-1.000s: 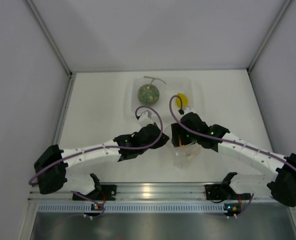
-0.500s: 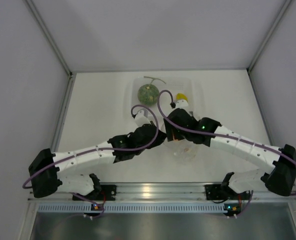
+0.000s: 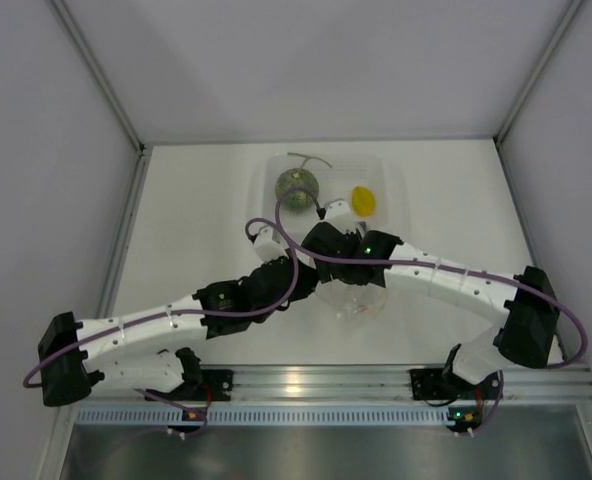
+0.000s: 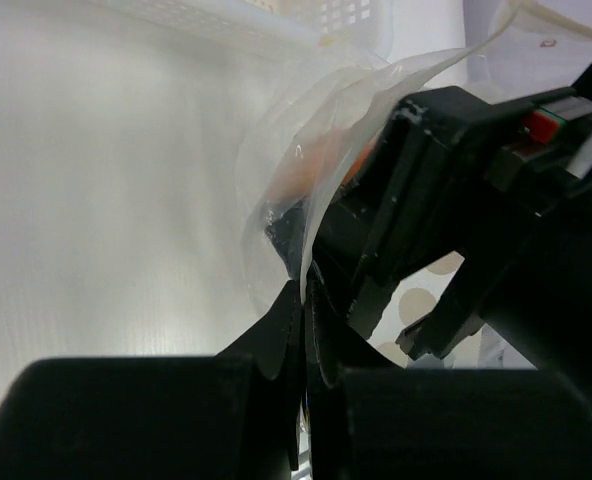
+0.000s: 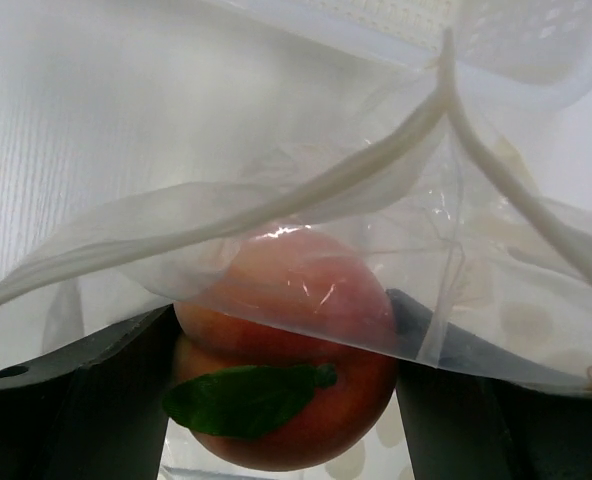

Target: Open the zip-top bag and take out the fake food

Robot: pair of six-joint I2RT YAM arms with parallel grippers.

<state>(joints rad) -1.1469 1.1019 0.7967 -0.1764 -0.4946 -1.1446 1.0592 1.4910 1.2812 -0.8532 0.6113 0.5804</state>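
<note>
The clear zip-top bag (image 3: 362, 304) is held up above the table in front of the tub. My left gripper (image 4: 307, 292) is shut on one edge of its open mouth; in the top view it (image 3: 299, 284) sits at the bag's left. My right gripper (image 5: 286, 400) is shut on the orange-red fruit (image 5: 288, 372), which has a green leaf, with the bag film (image 5: 276, 220) draped over the fruit's top. In the top view the right gripper (image 3: 328, 262) is close beside the left one. The green melon (image 3: 297, 188) and the yellow fruit (image 3: 363, 200) lie in the tub.
The rigid clear tub (image 3: 392, 170) stands at the back centre of the table, just beyond both grippers. Its perforated wall (image 5: 536, 40) shows close ahead in the right wrist view. Grey walls enclose the table on the left, back and right.
Both arms have moved up and left. The right gripper has moved up and left with the orange-red fruit, and the bag has shifted with them.
</note>
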